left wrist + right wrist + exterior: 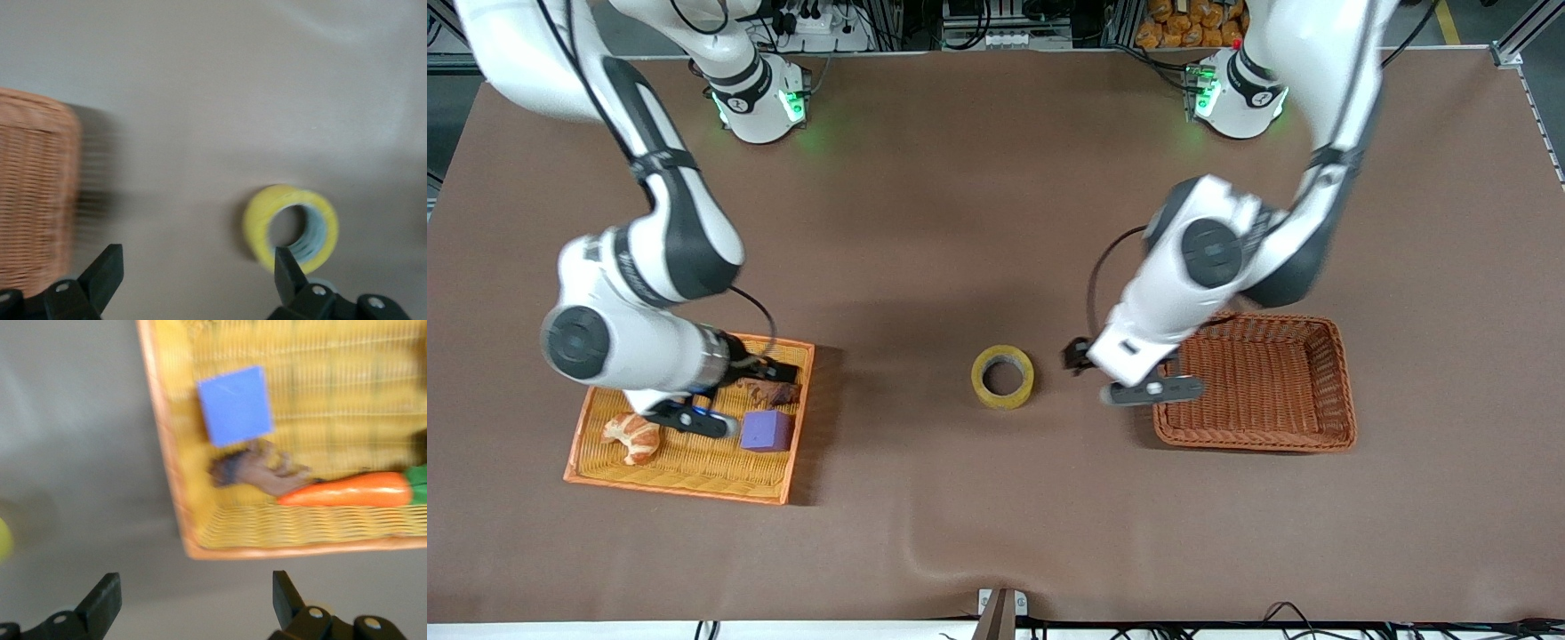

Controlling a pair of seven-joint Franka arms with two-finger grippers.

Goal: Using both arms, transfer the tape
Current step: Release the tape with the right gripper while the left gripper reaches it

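Observation:
The tape [1002,376], a yellowish ring, lies flat on the brown table about midway between the tray and the basket. In the left wrist view it [257,223] lies just past one fingertip [283,263]. My left gripper [1113,378] hangs high between the tape and the brown basket, open and empty [195,267]. My right gripper [738,396] is up over the orange tray beside the purple cube, open and empty [193,590].
The orange tray [685,484] at the right arm's end holds a croissant [633,436], a purple cube [766,430], a brown item [257,470] and a carrot [347,490]. The brown wicker basket [1258,436] stands at the left arm's end.

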